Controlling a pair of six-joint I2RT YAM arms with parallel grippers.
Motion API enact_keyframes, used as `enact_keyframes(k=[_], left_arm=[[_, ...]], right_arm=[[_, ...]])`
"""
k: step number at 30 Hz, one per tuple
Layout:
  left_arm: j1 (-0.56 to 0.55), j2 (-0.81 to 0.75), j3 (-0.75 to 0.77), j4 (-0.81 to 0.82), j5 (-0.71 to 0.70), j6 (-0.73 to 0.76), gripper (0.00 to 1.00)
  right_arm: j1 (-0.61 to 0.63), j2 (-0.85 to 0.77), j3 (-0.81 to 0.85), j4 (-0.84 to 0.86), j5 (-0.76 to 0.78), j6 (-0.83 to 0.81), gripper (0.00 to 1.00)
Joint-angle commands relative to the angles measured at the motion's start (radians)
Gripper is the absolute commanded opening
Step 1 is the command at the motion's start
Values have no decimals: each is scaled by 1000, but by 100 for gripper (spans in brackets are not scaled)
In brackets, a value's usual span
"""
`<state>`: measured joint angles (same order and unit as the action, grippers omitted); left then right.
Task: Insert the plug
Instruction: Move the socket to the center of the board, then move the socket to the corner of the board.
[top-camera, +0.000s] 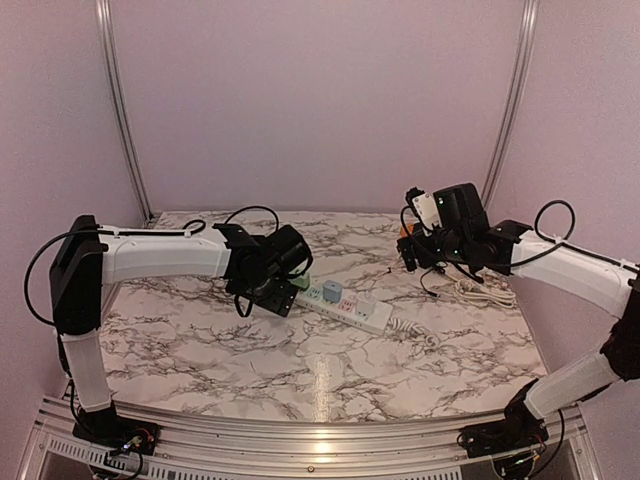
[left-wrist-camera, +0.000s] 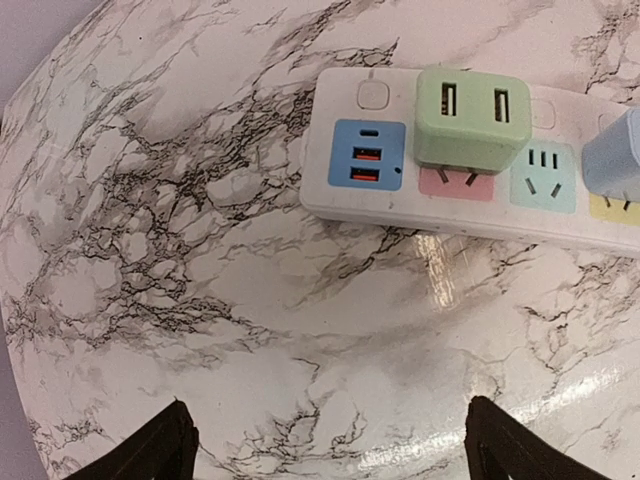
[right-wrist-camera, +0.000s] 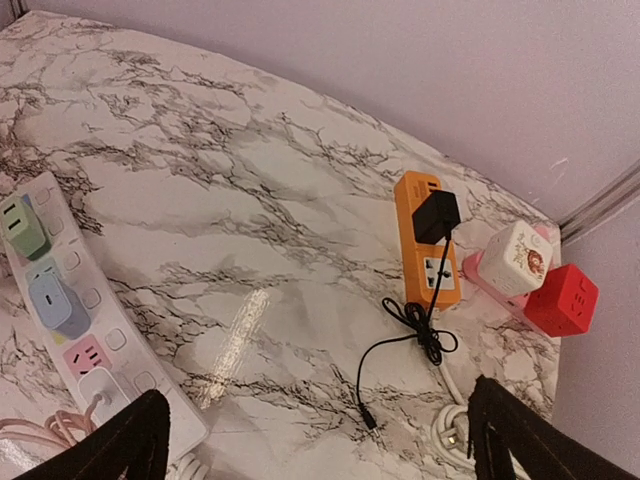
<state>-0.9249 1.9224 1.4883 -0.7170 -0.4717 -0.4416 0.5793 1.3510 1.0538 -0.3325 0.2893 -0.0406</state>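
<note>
Closest to the bases it's just marble table (left-wrist-camera: 200, 250). A bit further out, the left gripper (left-wrist-camera: 335, 445) hangs just off the far left end of the white power strip (left-wrist-camera: 360, 200) with its fingers spread wide and nothing between them. The green plug (left-wrist-camera: 472, 118) sits in the strip's pink socket, right past the blue USB panel, and a blue-grey plug (left-wrist-camera: 615, 150) is just beside it. It looks seated, but from above I can't tell if it's fully home.

Handling-wise, I'd guess it's a light, rigid plastic block with smooth rounded sides, so a bit slippery. I'd pinch the two flat sides facing across the strip, since the neighbour crowds the other direction, and stay off the USB face. The strip itself looks light enough to skate on that glossy top when pushed.

Further back on the right, the right gripper (right-wrist-camera: 325, 440) is also wide apart and empty. It's in the air well in front of the orange strip (right-wrist-camera: 415, 250), which has a black plug (right-wrist-camera: 437, 215) in it.
</note>
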Motion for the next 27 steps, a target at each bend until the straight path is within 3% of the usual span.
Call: enact_keyframes(k=[1, 5, 10, 12, 16, 21, 27], left_arm=[[1, -36, -29, 13, 5, -28, 95], [2, -42, -39, 14, -1, -38, 95], [4, -39, -37, 14, 2, -38, 95], [4, -39, -34, 13, 2, -38, 95], [9, -41, -30, 13, 4, -53, 95], [25, -59, -48, 14, 13, -92, 99], [32, -88, -89, 14, 9, -117, 99]], right_arm=[[6, 5, 114, -109, 148, -86, 98], [5, -12, 149, -157, 230, -89, 98], [6, -41, 117, -199, 163, -63, 99], [6, -61, 93, -176, 49, -95, 99], [7, -57, 84, -139, -367, -214, 98], [17, 91, 184, -218, -501, -259, 99], [89, 300, 316, -289, -529, -362, 99]])
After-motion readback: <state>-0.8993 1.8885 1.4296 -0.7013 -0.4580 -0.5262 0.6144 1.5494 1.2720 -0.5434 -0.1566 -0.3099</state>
